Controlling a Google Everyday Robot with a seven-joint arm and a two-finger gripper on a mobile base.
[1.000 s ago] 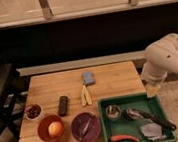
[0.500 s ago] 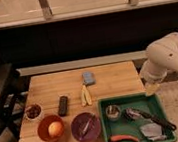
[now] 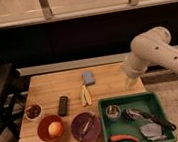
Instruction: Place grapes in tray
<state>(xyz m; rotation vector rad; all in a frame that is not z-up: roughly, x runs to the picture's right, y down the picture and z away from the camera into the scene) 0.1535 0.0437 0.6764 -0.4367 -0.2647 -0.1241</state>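
Arm [image 3: 156, 55]: smooth off-white shell with rounded joints, reaching in from beyond the tray's right end. It's cut off at the frame edge. The end effector [image 3: 131, 82] hangs just behind the tray's back rim, over the counter [image 3: 110, 85]. It's open with nothing in it, and its tip is faint against the wood.

Tray [image 3: 152, 96]: green plastic, rectangular, raised rim, sitting at the front right corner of the counter. Its long axis runs left-right along the front edge.

Grapes [image 3: 33, 111]: dark red-purple and bumpy, a roundish clump with no clear long axis. They're well left of the tray near the far end of the counter, and they seem to sit in a small pale dish.

In the tray:
- small round metal cup [image 3: 113, 112]
- orange carrot [image 3: 124, 138] lying lengthwise along the front rim
- dark and grey clutter at the right end, can't make it out

Left of the tray:
- round purple bowl [image 3: 78, 133], just beside it
- orange bowl [image 3: 42, 136] further left, holding a round yellow-orange fruit [image 3: 54, 129]

Behind and left of the tray:
- black remote [image 3: 63, 105]
- pale yellow strips [image 3: 85, 95]
- blue-grey pad [image 3: 88, 77]

The counter is light plank wood.
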